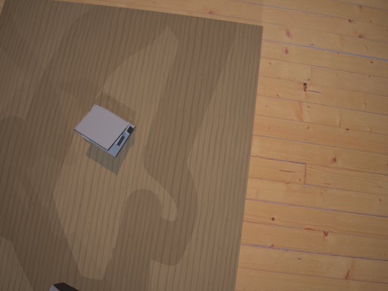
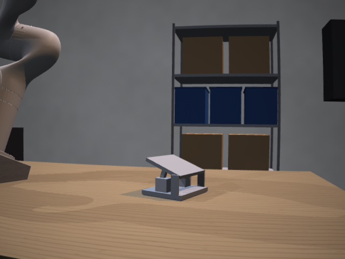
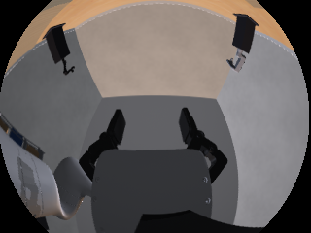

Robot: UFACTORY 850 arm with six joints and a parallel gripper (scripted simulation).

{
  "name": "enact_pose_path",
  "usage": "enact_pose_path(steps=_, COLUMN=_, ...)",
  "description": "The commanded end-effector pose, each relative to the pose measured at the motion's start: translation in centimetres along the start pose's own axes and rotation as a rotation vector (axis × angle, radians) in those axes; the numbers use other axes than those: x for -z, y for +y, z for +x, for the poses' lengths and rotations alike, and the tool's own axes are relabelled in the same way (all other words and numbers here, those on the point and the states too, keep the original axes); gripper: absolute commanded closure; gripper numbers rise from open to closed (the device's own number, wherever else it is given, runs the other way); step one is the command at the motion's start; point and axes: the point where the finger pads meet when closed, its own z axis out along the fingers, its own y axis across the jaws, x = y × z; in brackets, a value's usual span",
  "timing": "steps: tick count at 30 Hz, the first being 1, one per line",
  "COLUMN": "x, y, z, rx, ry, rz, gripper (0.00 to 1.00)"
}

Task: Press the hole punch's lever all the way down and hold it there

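While raised, lever (image 2: 174, 164): tilted above the punch (image 2: 178, 192), untouched.
Punch: upright on table (image 2: 83, 223).
Claw (image 3: 151, 123): spread apart, clamping nothing.

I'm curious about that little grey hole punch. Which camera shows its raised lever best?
The exterior view: it shows the hole punch side-on, its lever tilted up above the base. The top view shows only the lever's flat face. The wrist view shows the open gripper, no punch.

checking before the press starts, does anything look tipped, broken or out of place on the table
Nothing stands out. The hole punch sits upright on the table, base flat, lever raised and untouched. The gripper is open, empty and well away from it.
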Motion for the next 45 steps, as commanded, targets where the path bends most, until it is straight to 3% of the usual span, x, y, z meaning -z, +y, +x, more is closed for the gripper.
enact_pose_path(steps=1, x=0.4, y=0.7, z=0.4, rx=-0.002, ry=0.024, rz=-0.018, gripper=0.0)
enact_pose_path(steps=6, x=3.0, y=4.7, z=2.7, rx=0.002, ry=0.158, rz=-0.133, gripper=0.0)
enact_pose_path(steps=11, x=5.5, y=7.5, z=4.1, rx=0.015, ry=0.25, rz=-0.224, gripper=0.0)
enact_pose_path(steps=13, x=5.5, y=7.5, z=4.1, rx=0.015, ry=0.25, rz=-0.224, gripper=0.0)
enact_pose_path(steps=14, x=7.2, y=9.1, z=4.8, rx=0.028, ry=0.302, rz=-0.281, gripper=0.0)
enact_pose_path(steps=28, x=16.8, y=15.1, z=7.4, rx=0.125, ry=0.513, rz=-0.561, gripper=0.0)
enact_pose_path(steps=30, x=16.8, y=15.1, z=7.4, rx=0.125, ry=0.513, rz=-0.561, gripper=0.0)
enact_pose_path(steps=31, x=19.1, y=16.1, z=7.7, rx=0.153, ry=0.551, rz=-0.623, gripper=0.0)
enact_pose_path(steps=45, x=30.5, y=18.3, z=8.5, rx=0.311, ry=0.692, rz=-0.912, gripper=0.0)
